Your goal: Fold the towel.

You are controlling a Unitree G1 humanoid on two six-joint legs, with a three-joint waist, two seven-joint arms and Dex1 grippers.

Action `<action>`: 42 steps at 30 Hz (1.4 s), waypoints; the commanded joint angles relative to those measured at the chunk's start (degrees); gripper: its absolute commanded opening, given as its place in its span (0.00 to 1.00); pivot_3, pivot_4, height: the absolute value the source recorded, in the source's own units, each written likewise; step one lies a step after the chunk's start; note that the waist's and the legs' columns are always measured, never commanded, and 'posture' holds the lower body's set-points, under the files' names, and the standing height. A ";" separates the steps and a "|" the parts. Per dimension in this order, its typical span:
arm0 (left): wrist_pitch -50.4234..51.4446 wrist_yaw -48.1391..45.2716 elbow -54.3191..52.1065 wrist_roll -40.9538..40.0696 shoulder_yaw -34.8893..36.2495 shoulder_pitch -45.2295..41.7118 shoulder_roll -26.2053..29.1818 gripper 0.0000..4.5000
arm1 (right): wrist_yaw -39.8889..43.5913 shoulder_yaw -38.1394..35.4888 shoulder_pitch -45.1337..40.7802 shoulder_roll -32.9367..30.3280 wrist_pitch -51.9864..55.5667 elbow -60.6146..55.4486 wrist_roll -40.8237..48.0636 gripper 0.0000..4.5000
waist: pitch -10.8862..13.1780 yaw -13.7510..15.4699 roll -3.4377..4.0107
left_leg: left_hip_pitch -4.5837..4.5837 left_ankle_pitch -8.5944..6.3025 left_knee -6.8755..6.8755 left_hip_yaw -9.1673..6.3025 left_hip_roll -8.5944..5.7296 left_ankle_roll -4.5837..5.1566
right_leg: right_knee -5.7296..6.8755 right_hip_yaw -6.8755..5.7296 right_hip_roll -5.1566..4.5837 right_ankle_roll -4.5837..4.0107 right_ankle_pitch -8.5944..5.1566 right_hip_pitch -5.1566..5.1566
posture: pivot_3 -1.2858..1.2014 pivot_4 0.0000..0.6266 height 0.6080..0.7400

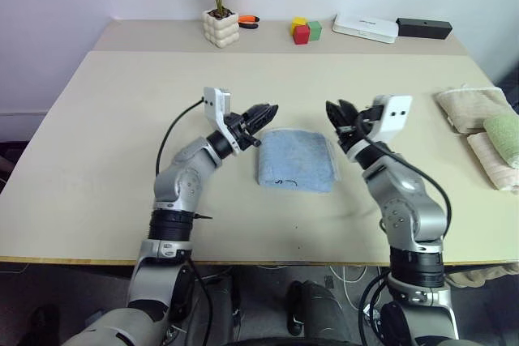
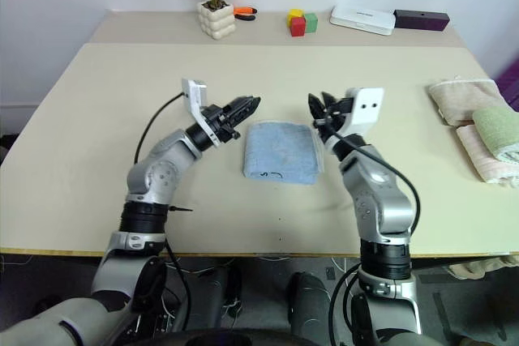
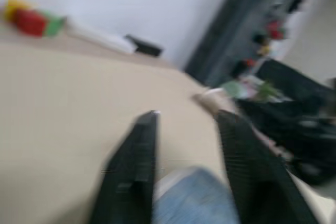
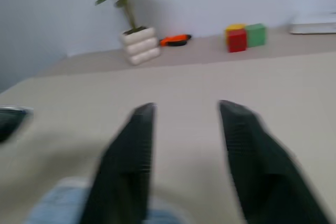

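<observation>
So the light blue towel [image 1: 297,160] is lying folded into a small rectangle around the middle of the table [image 1: 97,135], a bit toward the front edge. The left gripper [image 1: 264,113] is being held just off the towel's left side, the right gripper [image 1: 337,115] just off its right side. Both sets of black fingers are being kept apart in the wrist views, and nothing is being gripped by either one.
</observation>
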 commanded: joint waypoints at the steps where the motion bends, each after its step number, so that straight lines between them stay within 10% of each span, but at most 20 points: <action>1: -1.17 1.17 -1.13 2.04 -3.44 -0.06 -1.83 0.00 | -0.87 4.69 1.31 0.86 -1.06 -3.53 -3.24 0.01 | 0.00 0.05 0.00 | 0.00 0.00 0.01 0.00 0.00 0.00 | 0.00 0.00 0.00 0.00 0.00 0.01 | 0.52 0.24 1.00; 16: -2.82 8.73 14.69 14.12 -7.78 -1.07 -1.90 0.00 | -5.95 8.66 6.80 -0.43 1.40 9.35 -15.27 0.01 | -0.12 -1.40 -0.02 | 0.14 0.00 -0.02 -0.02 0.01 -0.01 | 0.01 0.00 0.02 0.00 -0.01 0.10 | 0.52 0.24 1.00; 28: -1.56 2.98 7.69 7.93 -3.90 0.34 0.62 0.06 | -2.07 2.71 4.77 -0.87 3.83 3.55 -8.24 0.00 | -0.32 -1.50 -0.12 | 0.34 -0.01 -0.06 -0.03 0.04 -0.01 | -0.02 0.00 0.00 -0.02 -0.02 0.28 | 0.52 0.24 1.00; 37: -3.17 -5.87 1.61 6.17 -2.61 -2.42 8.55 0.95 | -1.05 -13.43 -4.60 -4.25 18.95 2.15 10.36 0.86 | -0.29 -1.50 -0.11 | 0.21 -0.01 -0.09 0.01 0.04 -0.01 | 0.00 0.01 0.01 -0.02 -0.01 0.11 | 0.52 0.24 1.00; 42: -4.45 -13.72 -0.80 4.02 -1.92 -0.24 14.70 1.00 | -1.74 -16.63 -4.49 -7.87 34.25 1.47 18.35 0.99 | -0.27 -1.65 -0.06 | 0.21 -0.01 -0.20 0.05 0.05 -0.01 | 0.00 0.02 0.00 -0.03 0.00 0.06 | 0.52 0.24 1.00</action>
